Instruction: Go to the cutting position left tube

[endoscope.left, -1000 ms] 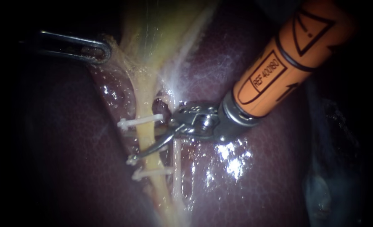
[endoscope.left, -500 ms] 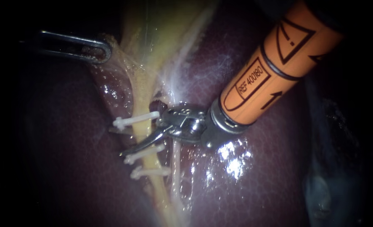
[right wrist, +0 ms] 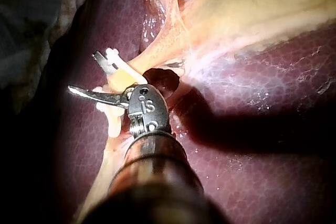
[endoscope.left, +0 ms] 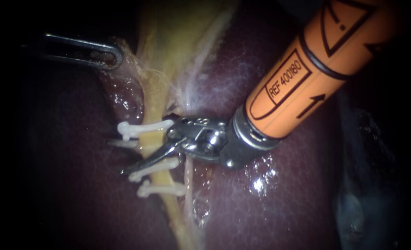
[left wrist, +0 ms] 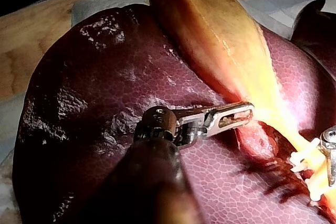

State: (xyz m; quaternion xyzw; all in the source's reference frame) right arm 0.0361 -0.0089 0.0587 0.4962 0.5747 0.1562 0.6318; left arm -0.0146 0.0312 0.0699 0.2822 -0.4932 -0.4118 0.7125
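Just toward 9 o'clock from the centre of the endoscope view, the yellow, cord-like left tube [endoscope.left: 152, 140] runs from 12 o'clock to 6 o'clock across the dark red, glossy liver [endoscope.left: 284, 199]. It carries three small white plastic clips: a top clip [endoscope.left: 142, 127], a middle clip [endoscope.left: 152, 169] and a bottom clip [endoscope.left: 161, 188]. The right instrument [endoscope.left: 118, 157], with a thick orange shaft entering from 1 o'clock and a silver metal wrist, reaches this tube from its 3 o'clock side. Its tool is a pair of slim metal jaws standing partly open. One jaw crosses in front of the left tube on the 12 o'clock side of the middle clip. The other passes behind the tube, and its tip shows at the tube's 9 o'clock side, close by the top clip. The tube lies in the gap between them, between the top and middle clips. The right wrist view agrees: the yellow tube sits between the spread jaws. A thinner, whitish right tube [endoscope.left: 188, 178] runs just beside the left tube, passing under the wrist. At 10 o'clock the left instrument [endoscope.left: 112, 58], a slim grey metal tool with a windowed jaw, has its jaws closed on a thin edge of the pale yellow, tapering gallbladder [endoscope.left: 177, 37], whose tissue stretches taut toward it. From the left wrist view, a light wooden worktop [left wrist: 31, 40] shows beyond the liver.
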